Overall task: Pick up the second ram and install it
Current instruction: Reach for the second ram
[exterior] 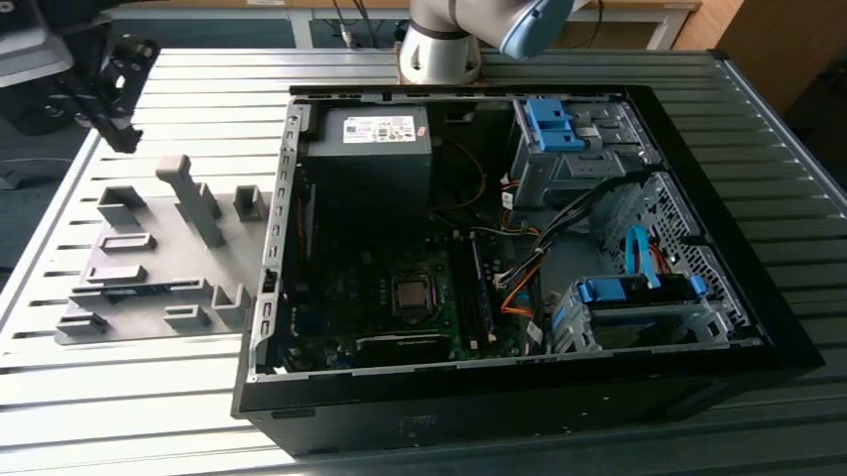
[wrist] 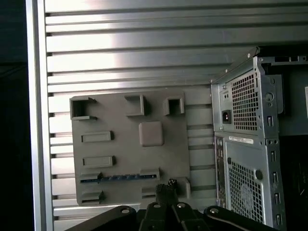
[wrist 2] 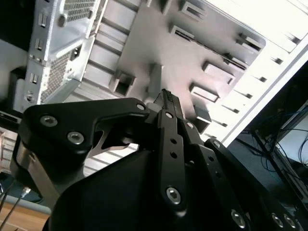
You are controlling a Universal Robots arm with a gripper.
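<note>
We find the end effector (wrist 2: 165, 96) closed, fingertips pressed together with nothing held between them. In the exterior view it hangs in the upper left of the frame, well apart from the second ram (wrist: 120, 177). The second ram lies seated in a groove of the grey fixture plate (exterior: 153, 233), in the lower left of the exterior view, between small raised blocks. The plate rests on the slatted metal tabletop (exterior: 133, 397), just beside the open computer case (exterior: 741, 327) on the exterior view's left.
</note>
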